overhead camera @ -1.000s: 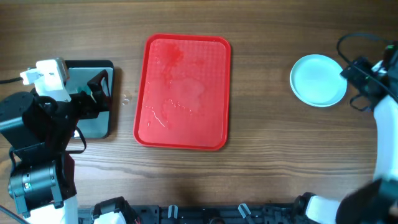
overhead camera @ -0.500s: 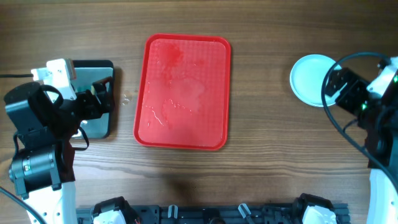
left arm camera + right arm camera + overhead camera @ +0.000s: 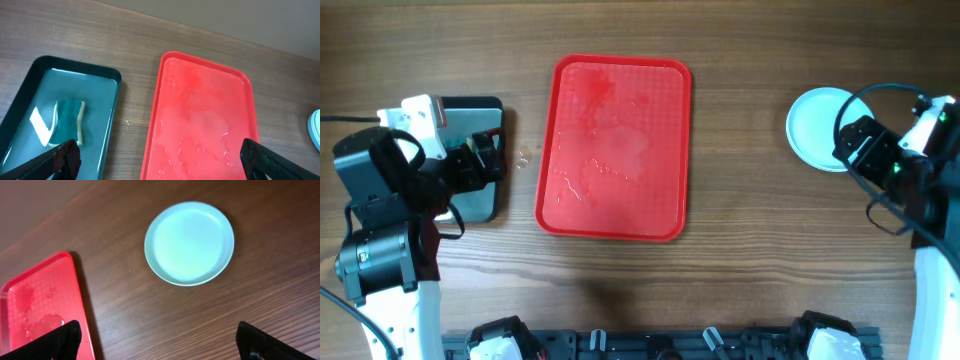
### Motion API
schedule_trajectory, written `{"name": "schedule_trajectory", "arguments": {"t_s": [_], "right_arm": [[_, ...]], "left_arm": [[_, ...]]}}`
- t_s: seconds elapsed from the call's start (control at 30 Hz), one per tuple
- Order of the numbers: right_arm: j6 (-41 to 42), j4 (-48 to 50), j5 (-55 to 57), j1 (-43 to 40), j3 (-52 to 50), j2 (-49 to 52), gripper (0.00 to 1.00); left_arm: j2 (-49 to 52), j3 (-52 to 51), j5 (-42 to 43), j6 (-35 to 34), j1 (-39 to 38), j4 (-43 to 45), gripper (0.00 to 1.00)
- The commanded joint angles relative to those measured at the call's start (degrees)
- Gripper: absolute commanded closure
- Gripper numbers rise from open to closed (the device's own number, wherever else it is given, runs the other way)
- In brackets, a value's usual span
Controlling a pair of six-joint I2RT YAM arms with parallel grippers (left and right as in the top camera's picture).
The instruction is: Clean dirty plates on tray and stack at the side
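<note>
The red tray (image 3: 615, 150) lies at the table's middle, wet with streaks and with no plate on it; it also shows in the left wrist view (image 3: 200, 120) and the right wrist view (image 3: 30, 305). A pale turquoise plate (image 3: 815, 125) sits on the table at the right, part hidden by my right arm; the right wrist view shows it whole (image 3: 189, 242). I cannot tell whether more plates lie under it. My right gripper (image 3: 850, 142) (image 3: 160, 342) is open and empty above the wood beside the plate. My left gripper (image 3: 485, 160) (image 3: 160, 160) is open and empty.
A smaller black tray (image 3: 480, 205) with a shiny wet base stands at the left under my left arm. It holds a green and yellow sponge (image 3: 67, 122). A few water drops (image 3: 523, 160) lie on the wood between the two trays.
My right arm has risen and moved inward and now covers the plate's right edge. My left arm has come down slightly. Both grippers stay empty.
</note>
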Motion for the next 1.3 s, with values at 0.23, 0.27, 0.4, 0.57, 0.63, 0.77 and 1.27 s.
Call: {"name": "schedule_trajectory", "arguments": {"t_s": [0.23,0.27,0.4,0.57,0.63,0.77,1.27], "right_arm": [[0.2,0.0,-0.9,0.2,0.5,11.8,0.00],[0.2,0.0,-0.9,0.2,0.5,12.9,0.00],[0.2,0.2,-0.9,0.2,0.5,17.2,0.00],[0.2,3.1,-0.9,0.2,0.5,22.6,0.00],[0.3,9.5,0.9,0.2,0.3,24.3,0.00],[7.6,19.8,-7.5,0.2,0.2,27.1,0.00],[7.1,-0.4,0.5,-0.6,0.0,11.6,0.00]], "left_arm": [[2.1,0.2,0.8,-0.1,-0.2,-0.1,0.00],[2.2,0.2,0.7,-0.1,-0.3,-0.1,0.00],[2.6,0.2,0.7,-0.1,-0.5,-0.3,0.00],[2.6,0.2,0.7,-0.1,-0.5,-0.3,0.00],[2.6,0.2,0.7,-0.1,-0.5,-0.3,0.00],[2.6,0.2,0.7,-0.1,-0.5,-0.3,0.00],[2.6,0.2,0.7,-0.1,-0.5,-0.3,0.00]]}}
